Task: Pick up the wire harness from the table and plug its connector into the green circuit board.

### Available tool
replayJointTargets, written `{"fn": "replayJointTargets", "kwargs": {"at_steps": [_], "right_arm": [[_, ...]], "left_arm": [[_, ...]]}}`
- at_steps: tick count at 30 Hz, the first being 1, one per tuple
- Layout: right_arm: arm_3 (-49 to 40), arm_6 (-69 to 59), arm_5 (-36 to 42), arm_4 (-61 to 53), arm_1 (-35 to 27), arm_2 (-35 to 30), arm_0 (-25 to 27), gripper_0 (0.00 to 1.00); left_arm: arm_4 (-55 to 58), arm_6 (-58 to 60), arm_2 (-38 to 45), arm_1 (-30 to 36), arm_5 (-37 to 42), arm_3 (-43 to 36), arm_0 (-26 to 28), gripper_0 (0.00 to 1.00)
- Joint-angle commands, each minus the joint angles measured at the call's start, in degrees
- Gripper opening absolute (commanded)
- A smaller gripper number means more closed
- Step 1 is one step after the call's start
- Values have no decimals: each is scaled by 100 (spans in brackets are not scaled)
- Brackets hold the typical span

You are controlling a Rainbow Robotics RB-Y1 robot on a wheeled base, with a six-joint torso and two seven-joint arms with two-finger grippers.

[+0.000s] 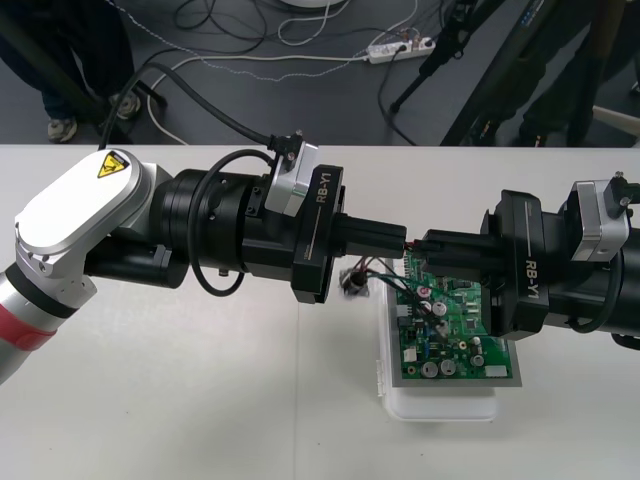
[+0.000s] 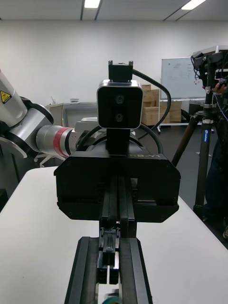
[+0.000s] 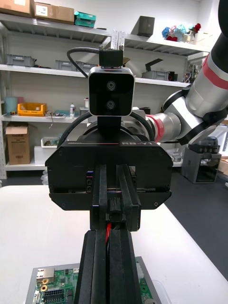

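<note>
Front view: the pick-up is done and the plugging is left. The wire harness [image 1: 385, 268] is off the tabletop [image 1: 200, 400], carried between the 2 arms. They reach in level from opposite sides and meet tip to tip above the far edge of the green circuit board [image 1: 452, 335]. The board sits on its white base [image 1: 440, 408] toward the tabletop's near edge, right of the middle. The left gripper [image 1: 398, 238] and right gripper [image 1: 430, 245] each have their fingers together. Red, black and green wires sag below them, and the round metal socket [image 1: 352, 284] hangs just beside the board's far corner on the left arm's side.

Right wrist view: the right gripper [image 2: 109, 240] has its fingers close around a small dark piece, probably the plug, though it is hard to make out here. The left gripper [image 2: 118, 214] faces it head on.

Left wrist view: the left gripper [image 3: 108, 233] clamps a red wire. The right gripper [image 3: 114, 203] pinches the black plug [image 3: 114, 207], which is held above the board and not seated in it.
</note>
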Motion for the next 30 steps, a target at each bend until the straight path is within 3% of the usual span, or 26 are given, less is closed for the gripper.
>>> {"fn": "replayJointTargets", "kwargs": {"at_steps": [1,12,14,16,17,18,19,20,30], "right_arm": [[-237,265,-86,-51,57,25,-30,0],[-228,256,-103,-156,57,25,-30,0],[-228,239,-103,-156,57,25,-30,5],[-228,230,-103,-200,57,25,-30,29],[-228,230,-94,-218,57,25,-30,29],[-228,221,-103,-235,57,25,-30,79],[-228,221,-103,-244,57,25,-30,95],[-228,212,-103,-235,57,25,-22,100],[-228,230,-103,-288,57,25,-30,100]], "left_arm": [[58,439,-16,-117,252,-169,-333,0],[67,457,-16,-82,252,-169,-333,0],[67,457,-16,-73,252,-178,-333,0],[76,448,-16,-73,252,-169,-333,0],[76,457,-16,-73,252,-169,-342,0],[85,448,-16,-64,252,-178,-333,0],[85,448,-16,-64,252,-169,-342,0],[85,457,-16,-64,252,-169,-333,0],[102,448,-8,32,164,-169,-307,0]]}}
